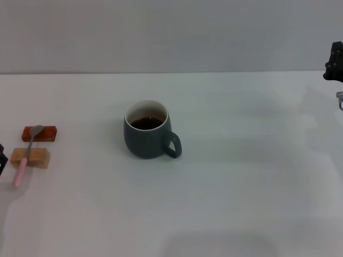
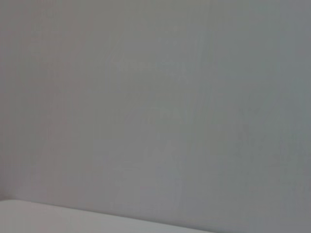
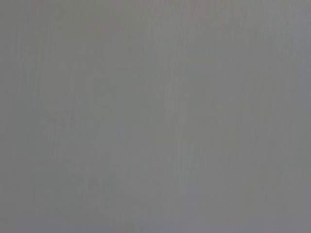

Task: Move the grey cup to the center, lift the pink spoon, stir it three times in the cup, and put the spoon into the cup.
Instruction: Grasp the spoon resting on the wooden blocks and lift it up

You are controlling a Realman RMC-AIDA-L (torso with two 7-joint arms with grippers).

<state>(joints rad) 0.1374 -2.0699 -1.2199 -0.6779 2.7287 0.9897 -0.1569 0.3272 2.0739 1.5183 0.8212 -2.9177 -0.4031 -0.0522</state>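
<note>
At the far left edge of the head view, a small dark part of the left gripper (image 1: 2, 158) is visible just above the bench (image 1: 241, 203); whether it is open or closed cannot be determined. Just beside it, the pink spoon (image 1: 25, 156) lies propped across two small blocks. Its pink handle end juts out over the bench, its shaft crosses the tan block (image 1: 30, 157), and its grey metal bowl sits on the red block (image 1: 39, 133) farther back. Well apart to the right, the grey cup (image 1: 148, 130) stands upright near the middle of the bench, with dark liquid inside and its loop handle pointing toward the right and slightly forward. At the far right edge, the right gripper (image 1: 335, 64) is raised above the bench; its state cannot be determined. Both wrist views show plain grey surface, the left one also a white strip of the bench along the bottom.
</note>
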